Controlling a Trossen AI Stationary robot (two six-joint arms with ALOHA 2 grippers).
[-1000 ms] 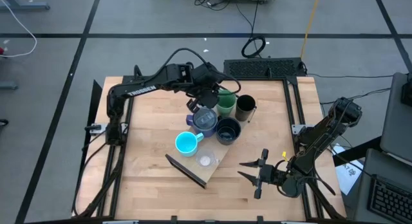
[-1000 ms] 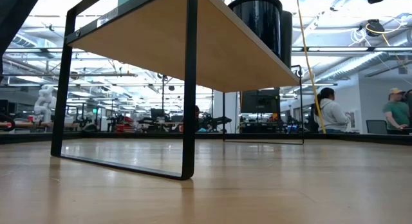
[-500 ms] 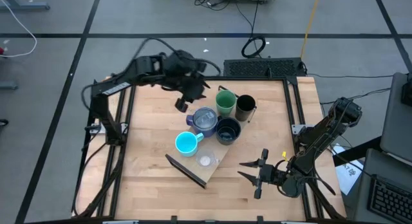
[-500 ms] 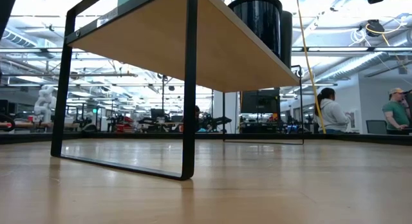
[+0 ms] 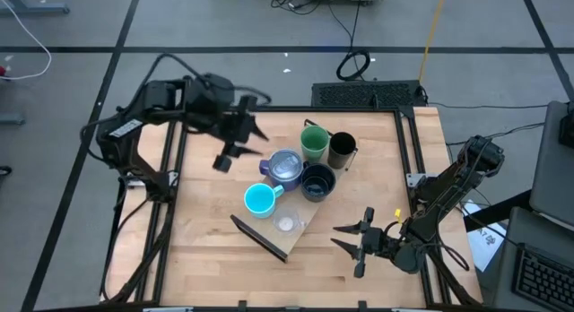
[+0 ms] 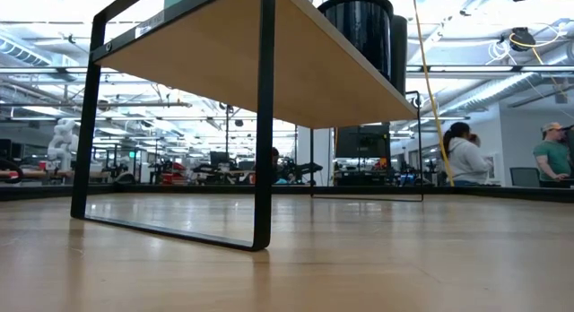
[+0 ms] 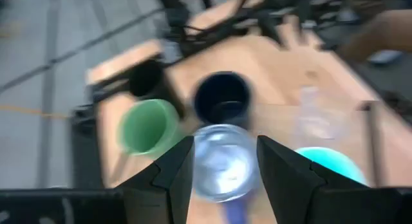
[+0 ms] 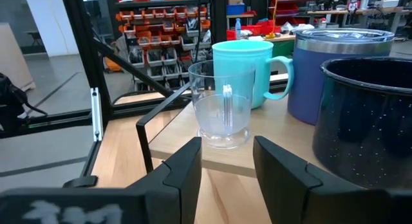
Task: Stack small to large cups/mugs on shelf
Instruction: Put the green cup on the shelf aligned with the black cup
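Left gripper (image 5: 235, 148): I've pulled it back off the blue mug (image 5: 285, 167), open, empty. Right gripper (image 5: 352, 241) parked, open. Six cups shelved.

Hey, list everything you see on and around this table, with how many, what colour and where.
shelf: one, light wood with dark brackets, lying diagonally across mid-table, all cups on it
green tumbler: one, far end of shelf
tall black cup: one, right of the green tumbler
wide black mug: one, dark, middle of shelf
blue-purple mug: one, left of the wide black mug
cyan handled mug: one, toward the near end
tiny clear cup: one, nearest end
people: two, in the room behind
left claw: open, empty, raised left of the cups
right claw: open, empty, near right side of the table
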